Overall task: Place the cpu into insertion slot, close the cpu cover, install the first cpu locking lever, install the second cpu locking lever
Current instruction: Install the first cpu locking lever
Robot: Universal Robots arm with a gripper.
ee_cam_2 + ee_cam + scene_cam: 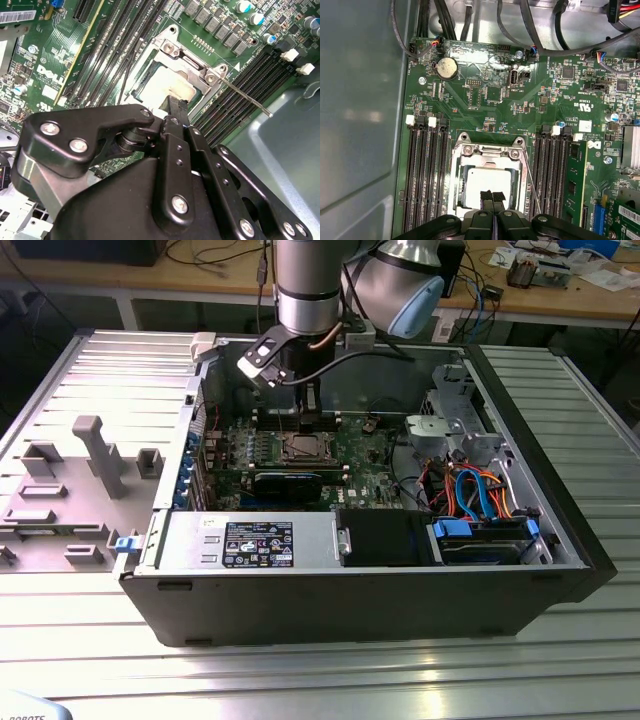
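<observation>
gripper (492, 196) pinched together over cpu (475, 182)

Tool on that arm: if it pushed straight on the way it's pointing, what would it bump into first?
Probably the cpu, right ahead of the tool, whose tips are shut; the gap between them is hard to judge.

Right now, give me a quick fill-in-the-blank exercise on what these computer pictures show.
1. The gripper hovers right above the flat silver-grey ___.
2. The circuit board around it is coloured ___.
3. Open or shut, the gripper is ___.
Missing words: cpu; green; shut.
</observation>
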